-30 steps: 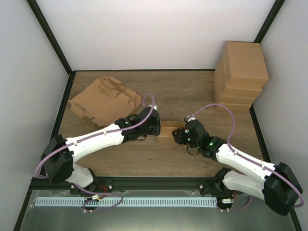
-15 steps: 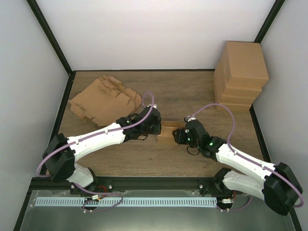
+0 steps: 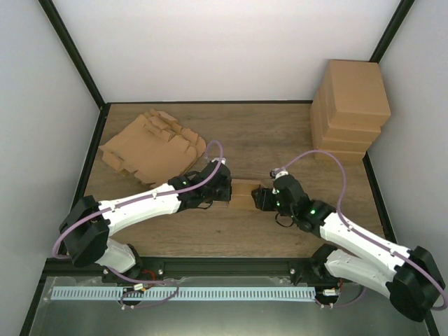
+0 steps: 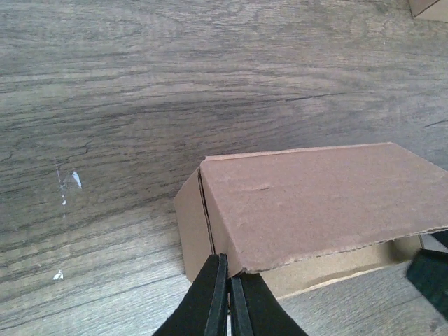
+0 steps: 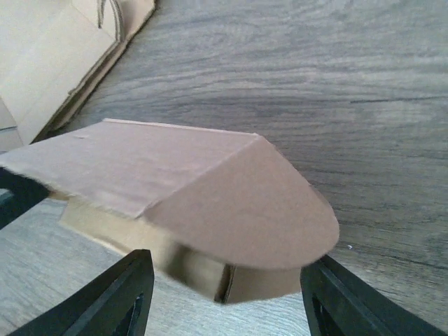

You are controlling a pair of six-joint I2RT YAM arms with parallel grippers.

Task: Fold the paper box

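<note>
Box [image 3: 243, 194] sits mid-tabletop [image 3: 280, 140], nearer the front edge, between both grippers. Left gripper [image 4: 228, 301]: fingers pressed together, tips at the lid's edge. Right gripper [image 5: 227, 280]: fingers spread, flanking the rounded end flap.

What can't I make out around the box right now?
Left wrist: whether the shut left gripper touches the box; box's far end cut off by the right edge.
Right wrist: box interior and right gripper contact, hidden by the flap.
Top view: both gripper tips, hidden under the wrists.
</note>
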